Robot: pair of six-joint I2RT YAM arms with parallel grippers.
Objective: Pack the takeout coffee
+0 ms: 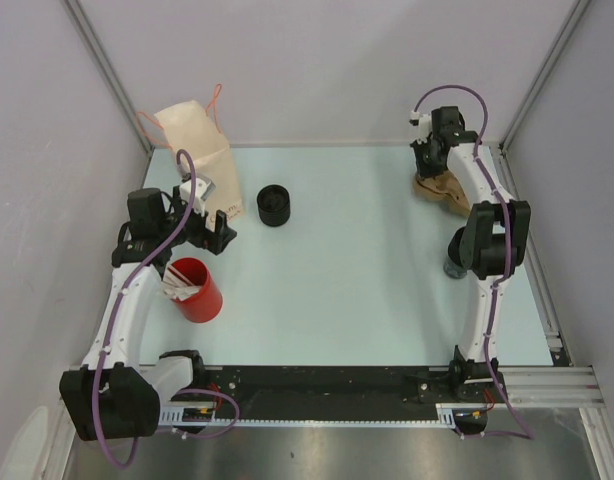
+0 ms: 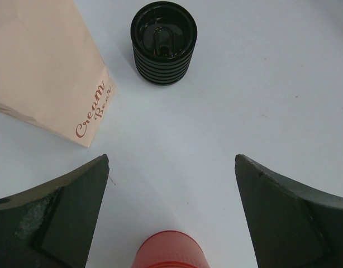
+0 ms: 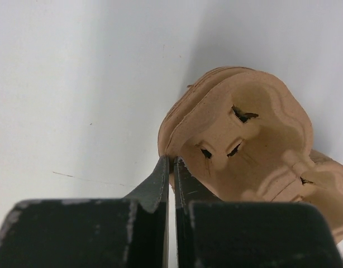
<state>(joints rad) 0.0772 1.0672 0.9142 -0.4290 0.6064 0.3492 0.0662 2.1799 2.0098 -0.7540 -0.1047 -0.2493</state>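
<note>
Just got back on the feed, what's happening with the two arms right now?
The right gripper is pinched shut on the rim of the cardboard cup carrier at the far right of the table; the carrier's slots look empty. The left gripper is open and holds nothing, hovering between the red cup, the paper bag and the lidded black coffee cup, which stands alone on the table.

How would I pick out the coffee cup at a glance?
Start at the beige paper bag at the far left of the table. Just right of it, standing apart, is the coffee cup. It is ribbed and all black with a lid, unlike the open red cup nearer the front.
</note>
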